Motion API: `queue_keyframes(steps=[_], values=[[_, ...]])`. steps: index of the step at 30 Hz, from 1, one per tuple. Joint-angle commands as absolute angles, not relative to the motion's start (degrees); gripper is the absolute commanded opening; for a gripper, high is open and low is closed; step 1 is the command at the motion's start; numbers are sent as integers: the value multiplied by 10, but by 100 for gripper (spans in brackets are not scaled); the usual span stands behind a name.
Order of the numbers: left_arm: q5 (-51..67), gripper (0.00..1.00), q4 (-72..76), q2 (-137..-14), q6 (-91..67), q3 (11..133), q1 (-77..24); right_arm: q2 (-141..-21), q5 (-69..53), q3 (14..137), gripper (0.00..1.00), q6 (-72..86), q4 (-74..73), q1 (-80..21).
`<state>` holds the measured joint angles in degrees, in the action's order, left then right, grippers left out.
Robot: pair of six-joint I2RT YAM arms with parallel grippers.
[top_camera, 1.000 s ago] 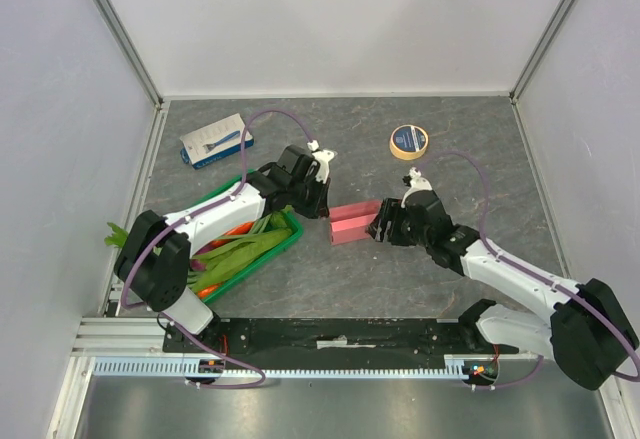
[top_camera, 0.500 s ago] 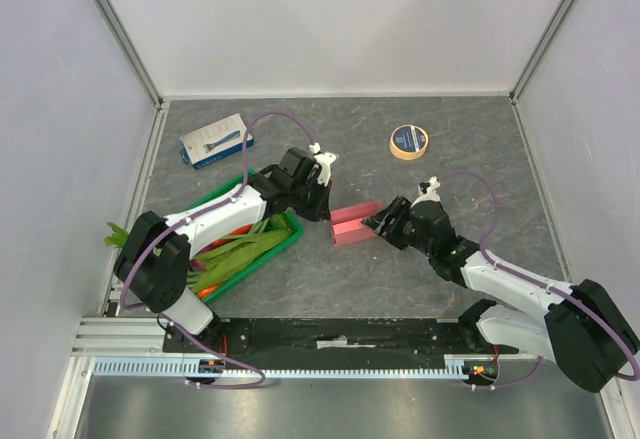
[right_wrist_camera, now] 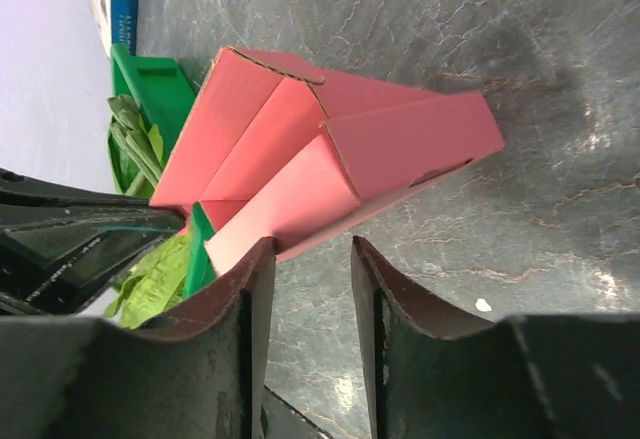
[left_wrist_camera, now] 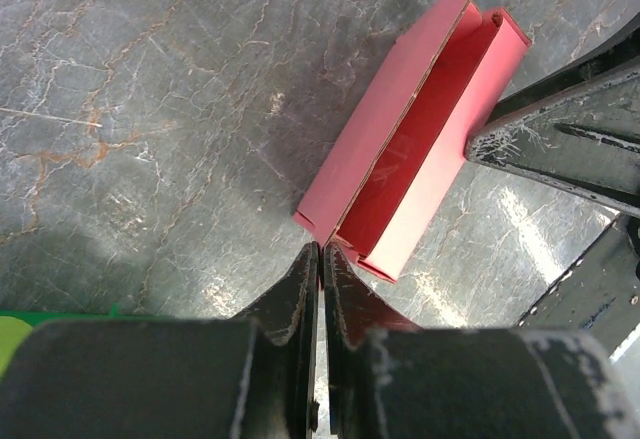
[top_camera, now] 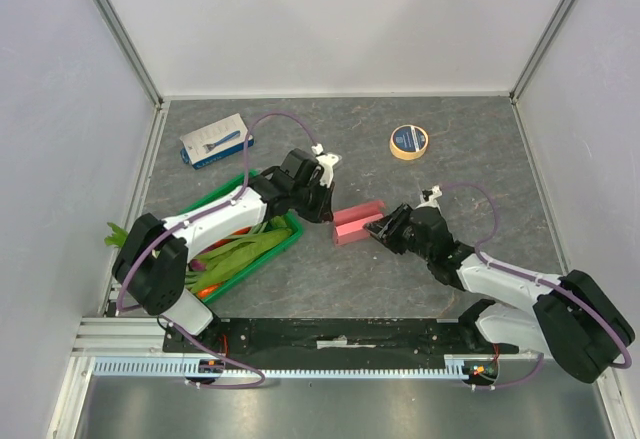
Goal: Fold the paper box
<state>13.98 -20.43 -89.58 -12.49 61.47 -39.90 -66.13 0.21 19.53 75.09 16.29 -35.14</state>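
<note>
Vs one second ago: right arm dropped lower and flatter to the table (top_camera: 330,149), its tool narrowed. Left arm barely moved. Paper box (top_camera: 357,221) same spot, mid-table between both tools.

Paper box (left_wrist_camera: 420,149): thin pink-salmon card, long rectangular trough, one long side open with the lid panel standing up, raw brown cut edges. From the right wrist (right_wrist_camera: 330,159), end flaps are unfolded and splayed. It lies just right of the green plastic crate (top_camera: 285,244) of leafy vegetables. Table is grey, stone-veined and matte. A flat blue-and-white package (top_camera: 215,140) and a tape roll (top_camera: 408,142) sit well apart at the back.

Left tool (top_camera: 325,207): black fingers (left_wrist_camera: 300,289) pressed together, tips at the box's near corner; cannot tell if card is nipped between them.

Right tool (top_camera: 385,229): fingers (right_wrist_camera: 250,289) about half spread, bare table showing in the gap, nothing held. One finger touches the box's long outer wall.
</note>
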Motion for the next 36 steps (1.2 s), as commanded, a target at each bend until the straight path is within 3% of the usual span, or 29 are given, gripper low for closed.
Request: queue_keyframes(steps=[1, 11, 19, 20, 36], values=[[145, 9, -182, -872, -148, 613, -412, -667, 47, 176, 41, 787, 201, -360], [128, 9, -148, -871, -213, 582, -461, -736, 104, 154, 37, 871, 276, -399], [32, 7, -136, -869, -305, 571, -468, -737, 124, 147, 36, 887, 262, -406], [26, 2, -136, -871, -314, 573, -468, -737, 125, 148, 36, 886, 258, -407], [-157, 2, -264, -946, -529, 680, -529, -774, 128, 160, 32, 893, 265, -421]])
